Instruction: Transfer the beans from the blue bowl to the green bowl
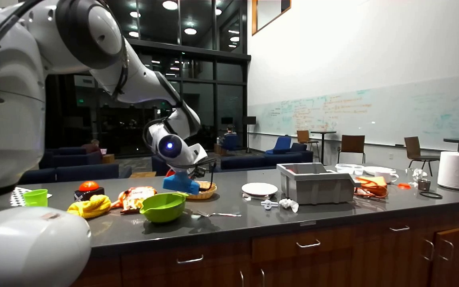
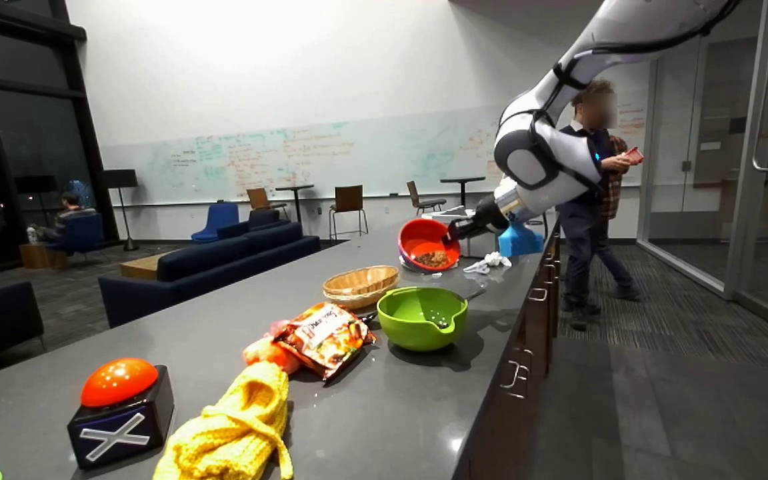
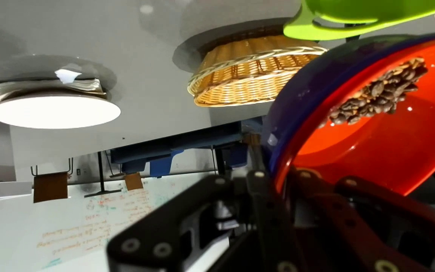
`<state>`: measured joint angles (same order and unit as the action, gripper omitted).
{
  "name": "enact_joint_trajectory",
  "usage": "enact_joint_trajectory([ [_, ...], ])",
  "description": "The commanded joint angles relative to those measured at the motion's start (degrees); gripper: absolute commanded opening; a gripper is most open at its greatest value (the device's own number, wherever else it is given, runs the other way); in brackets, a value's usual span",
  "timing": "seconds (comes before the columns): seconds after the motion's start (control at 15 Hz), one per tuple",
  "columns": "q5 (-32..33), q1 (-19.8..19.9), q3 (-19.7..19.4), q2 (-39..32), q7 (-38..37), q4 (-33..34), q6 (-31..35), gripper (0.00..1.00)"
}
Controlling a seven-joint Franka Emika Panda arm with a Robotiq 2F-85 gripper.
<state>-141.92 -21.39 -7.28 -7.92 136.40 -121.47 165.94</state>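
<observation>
Blue bowl (image 3: 312, 87), red inside, is held tilted, beyond the lime-green bowl (image 2: 417, 333) and apart from it in an exterior view. Dark brown beans (image 3: 381, 92), some tan, are heaped on the blue bowl's lower wall. Rim is pinched by the gripper (image 3: 281, 180), fingers closed to wall thickness. Under the lime-green bowl: glossy grey bench (image 2: 371, 413); past it, navy sofas (image 2: 224, 257), scribbled whiteboard (image 2: 331, 160). Wicker basket (image 2: 357, 283), crinkled food packet (image 2: 327, 337) are set near the spouted lime-green bowl.

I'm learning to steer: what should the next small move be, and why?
Perhaps center the blue bowl, held by its rim in the tool, over the green bowl before tipping further: it's tilted, the beans lie toward its lower side, and alignment looks uncertain.
</observation>
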Motion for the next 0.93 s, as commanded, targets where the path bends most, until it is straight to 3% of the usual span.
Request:
enact_joint_trajectory([
  [0.0,-13.3,-1.6,-1.4,-0.4,13.9,-5.7,-8.9,0.02],
  [0.07,-8.4,-2.0,-2.7,-0.4,9.5,-6.7,-11.3,0.02],
  [0.27,-7.9,-2.4,-2.7,-0.9,10.5,-9.5,-16.3,0.02],
  [0.33,-7.8,2.9,2.4,-1.1,11.7,-9.6,-17.3,0.02],
  [0.87,-7.5,7.2,6.9,1.0,13.5,-11.8,-22.2,0.02],
])
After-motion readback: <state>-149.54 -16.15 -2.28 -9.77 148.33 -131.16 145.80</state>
